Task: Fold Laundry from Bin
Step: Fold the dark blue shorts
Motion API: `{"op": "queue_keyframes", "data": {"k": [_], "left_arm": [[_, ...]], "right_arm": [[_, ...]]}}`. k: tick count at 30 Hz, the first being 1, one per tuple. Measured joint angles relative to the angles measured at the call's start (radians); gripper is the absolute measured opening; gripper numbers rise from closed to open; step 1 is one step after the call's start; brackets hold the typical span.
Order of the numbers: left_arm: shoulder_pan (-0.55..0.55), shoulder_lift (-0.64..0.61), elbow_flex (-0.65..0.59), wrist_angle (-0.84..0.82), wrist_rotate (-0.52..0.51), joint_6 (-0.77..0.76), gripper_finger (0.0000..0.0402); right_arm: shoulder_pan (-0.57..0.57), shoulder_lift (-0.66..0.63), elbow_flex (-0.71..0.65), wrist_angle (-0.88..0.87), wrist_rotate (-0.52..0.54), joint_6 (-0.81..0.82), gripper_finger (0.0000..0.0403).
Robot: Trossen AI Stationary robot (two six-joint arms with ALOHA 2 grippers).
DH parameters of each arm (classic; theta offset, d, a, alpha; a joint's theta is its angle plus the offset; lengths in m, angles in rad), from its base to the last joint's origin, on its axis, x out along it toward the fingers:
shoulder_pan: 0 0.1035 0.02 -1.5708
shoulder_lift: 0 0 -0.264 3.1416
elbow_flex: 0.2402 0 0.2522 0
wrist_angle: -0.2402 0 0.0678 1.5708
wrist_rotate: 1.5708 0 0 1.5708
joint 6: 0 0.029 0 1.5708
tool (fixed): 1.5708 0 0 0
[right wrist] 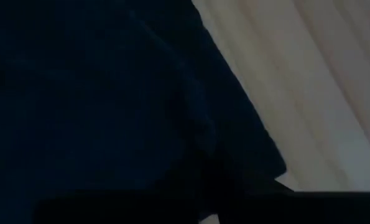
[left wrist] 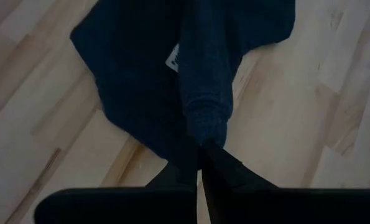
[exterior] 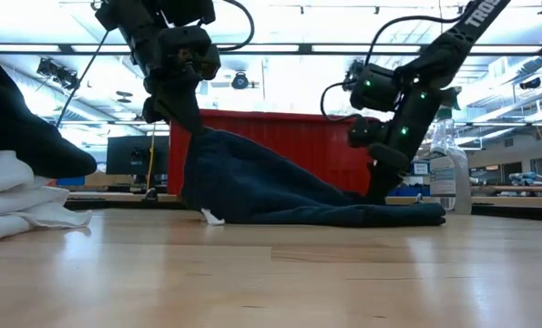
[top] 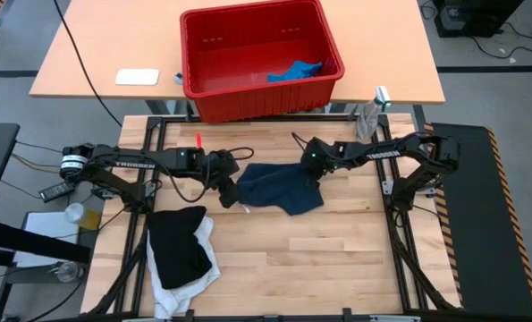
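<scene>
The dark navy garment (top: 279, 186) lies in the middle of the table between my two grippers. Its left end is raised and its right part rests flat on the wood (exterior: 380, 215). A white tag (exterior: 212, 217) shows at its near edge. My left gripper (top: 230, 194) is shut on the raised end. My right gripper (top: 313, 168) is down at the garment's far right corner, just opening there. A black garment (top: 178, 243) lies on a white one (top: 187, 284) at the near left. A bright blue cloth (top: 294, 72) lies in the red bin (top: 248, 97). My left gripper pinches a bunched fold at the garment's left end (left wrist: 204, 127) between its two fingers, slanting down from the left. That end is lifted clear, and the cloth slopes down from it to the table (exterior: 252, 173). My right gripper is on the garment's far right corner (right wrist: 234, 149), slanting down from the right. The corner lies low, at the table. Darkness hides how the fingers meet the cloth.
The bin stands on a second table beyond the far edge, with a white pad (top: 138, 77) to its left. A spray bottle (top: 366, 121) stands at the far right corner. A red pen (top: 198, 139) lies at the far left. Bare wood (top: 337, 259) fills the near right.
</scene>
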State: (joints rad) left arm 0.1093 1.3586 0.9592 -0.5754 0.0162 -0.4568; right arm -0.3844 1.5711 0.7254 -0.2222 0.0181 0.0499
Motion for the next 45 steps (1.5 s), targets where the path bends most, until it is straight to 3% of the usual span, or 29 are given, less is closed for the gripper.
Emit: {"op": "queue_keyframes", "data": {"k": [3,10,14,19,23,29,36,45], "left_arm": [[0.0,0.0,0.0,-0.001,0.0,-0.001,0.0011],[0.0,0.0,0.0,0.0,0.0,-0.005,0.0011],[0.0,0.0,0.001,0.012,-0.001,-0.006,0.0011],[0.0,0.022,0.002,0.029,-0.091,0.016,0.0011],[0.034,0.055,0.002,0.061,-0.161,0.172,0.0011],[0.102,0.076,0.002,0.144,-0.162,0.22,0.0011],[0.126,0.076,0.002,0.199,-0.162,0.218,0.0011],[0.13,0.076,0.002,0.229,-0.153,0.276,0.0011]], "right_arm": [[-0.03,0.0,-0.001,0.005,-0.023,0.012,0.007],[-0.127,-0.004,0.03,-0.074,-0.039,0.069,0.0196],[-0.165,-0.036,0.102,-0.159,-0.142,0.057,0.0236],[-0.102,-0.077,0.122,-0.153,-0.26,0.043,0.0239],[-0.018,-0.077,0.092,-0.067,-0.343,0.073,0.0233],[0.119,-0.077,0.033,-0.046,-0.148,0.077,0.0222],[0.19,-0.067,-0.07,0.042,-0.091,0.079,0.0202],[0.208,-0.042,-0.166,0.121,-0.104,0.087,0.019]]}}
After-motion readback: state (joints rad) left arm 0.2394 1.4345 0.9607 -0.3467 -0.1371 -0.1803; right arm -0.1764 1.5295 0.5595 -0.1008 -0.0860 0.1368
